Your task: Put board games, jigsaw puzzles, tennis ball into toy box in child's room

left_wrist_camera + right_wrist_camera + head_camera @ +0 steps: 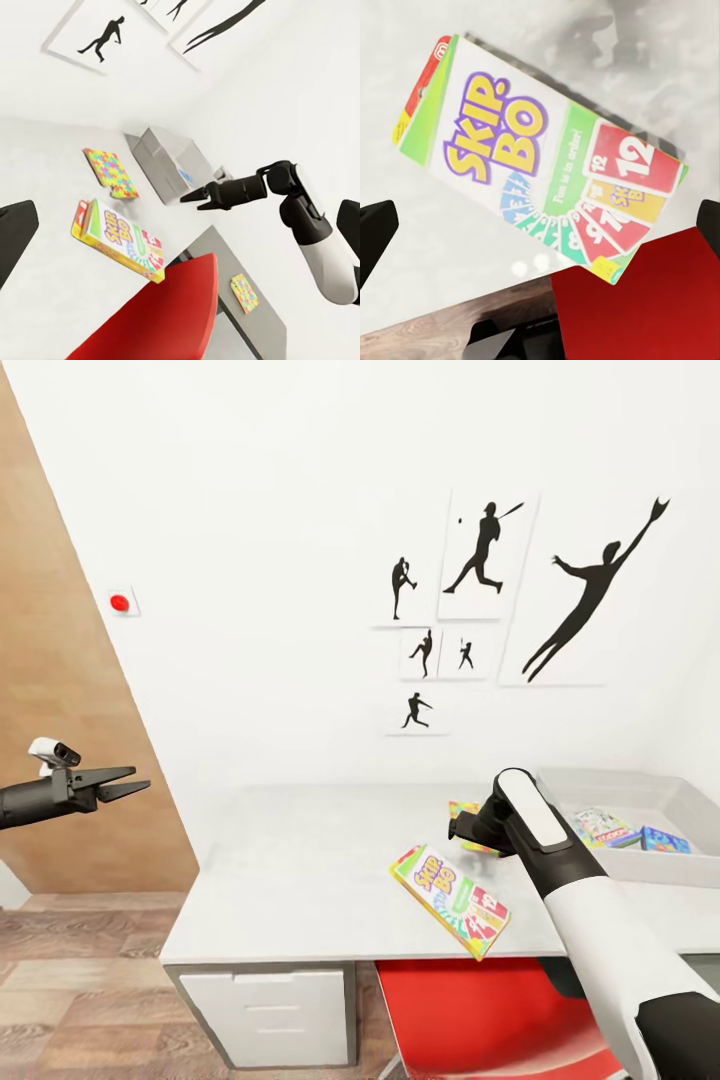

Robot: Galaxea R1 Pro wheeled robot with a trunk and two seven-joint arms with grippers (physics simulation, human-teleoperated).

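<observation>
A Skip-Bo board game box (449, 900) (540, 161) lies flat on the grey table (290, 860), one corner hanging over the front edge. My right gripper (540, 232) (189, 199) hovers above it, open, with nothing between the fingers; in the head view my forearm passes just right of it. A colourful jigsaw puzzle box (110, 172) (460, 810) lies behind it, partly hidden by my wrist. The grey toy box (640, 790) (161, 161) stands at the table's right end and holds two colourful boxes (603, 826) (665, 841). My left gripper (140, 782) hangs open in the air, off the table's left.
A red chair (490, 1010) (645, 300) is tucked under the table below the Skip-Bo box. White drawers (270, 1015) stand under the table's left end. A wooden panel (70, 760) rises at the left. Another small colourful box (244, 292) lies on a grey surface.
</observation>
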